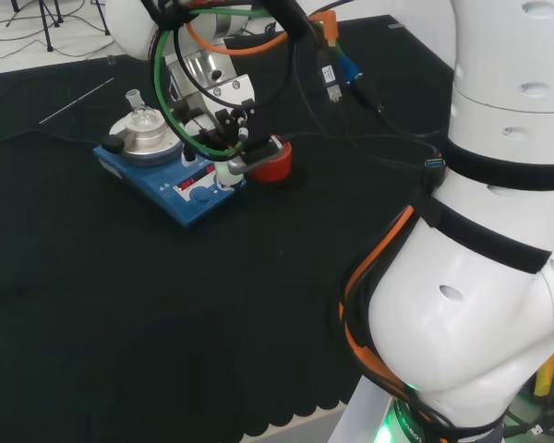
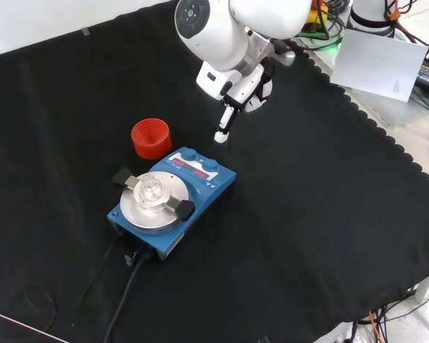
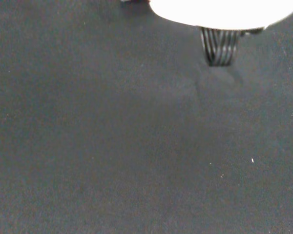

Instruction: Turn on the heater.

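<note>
The heater point(image 2: 200, 187) is a blue box with a round silver plate, two blue knobs point(image 2: 210, 164) and red displays on its panel. A small clear flask point(image 2: 151, 190) stands on the plate. The hand point(image 2: 237, 87) hangs just beyond the knob end of the heater, with one straight finger point(image 2: 221, 134) pointing down at the cloth, a short gap from the panel. In the head view the hand point(image 1: 233, 122) is over the heater point(image 1: 171, 177), its fingertip point(image 1: 225, 170) by the right corner. It holds nothing. A blurred white part of the hand point(image 3: 224, 10) shows in the wrist view over bare cloth.
A red ribbed ring stand point(image 2: 151, 138) sits on the cloth beside the heater, close to the hand; in the head view the stand point(image 1: 271, 162) lies right of the fingertip. A black cable point(image 2: 125, 286) leaves the heater toward the front edge. White arm links point(image 1: 480, 240) fill the right.
</note>
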Tool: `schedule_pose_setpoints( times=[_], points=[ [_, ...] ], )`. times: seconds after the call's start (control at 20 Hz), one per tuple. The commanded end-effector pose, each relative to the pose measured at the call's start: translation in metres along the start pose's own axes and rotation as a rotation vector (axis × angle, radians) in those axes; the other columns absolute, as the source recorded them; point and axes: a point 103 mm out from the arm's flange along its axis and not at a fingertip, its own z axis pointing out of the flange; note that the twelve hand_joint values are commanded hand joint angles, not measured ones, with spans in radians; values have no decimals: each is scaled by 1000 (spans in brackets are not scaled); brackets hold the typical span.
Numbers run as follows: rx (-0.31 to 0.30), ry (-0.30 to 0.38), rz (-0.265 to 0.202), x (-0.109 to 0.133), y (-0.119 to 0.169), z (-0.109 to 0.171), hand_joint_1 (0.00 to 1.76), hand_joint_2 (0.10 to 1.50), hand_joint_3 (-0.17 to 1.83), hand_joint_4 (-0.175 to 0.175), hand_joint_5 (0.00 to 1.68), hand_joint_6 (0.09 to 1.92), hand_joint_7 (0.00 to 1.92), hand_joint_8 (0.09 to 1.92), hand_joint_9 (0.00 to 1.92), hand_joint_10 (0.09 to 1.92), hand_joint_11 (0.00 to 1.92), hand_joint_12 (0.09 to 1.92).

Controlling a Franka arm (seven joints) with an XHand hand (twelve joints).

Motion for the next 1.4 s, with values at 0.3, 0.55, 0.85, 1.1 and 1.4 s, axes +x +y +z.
schedule_pose_setpoints(
  times=[0.3, 0.55, 0.85, 1.1, 1.4],
  points=[
    [50, 1, -5, -4, 18, 9, 1531, 523, 1250, 12, 334, 87, 1640, 1823, 1894, 1404, 1832, 1424],
    [75, 9, -5, -12, 29, 13, 1532, 519, 1260, 12, 335, 87, 1644, 1822, 1895, 1404, 1831, 1426],
    [109, 19, -10, -22, 43, 15, 1534, 515, 1268, 13, 337, 87, 1645, 1821, 1896, 1404, 1830, 1428],
    [126, 17, -17, -22, 48, 15, 1534, 513, 1273, 14, 339, 87, 1646, 1821, 1896, 1403, 1830, 1429],
    [131, 23, -21, -24, 48, 16, 1535, 511, 1279, 14, 341, 87, 1647, 1821, 1897, 1402, 1829, 1431]
  ],
)
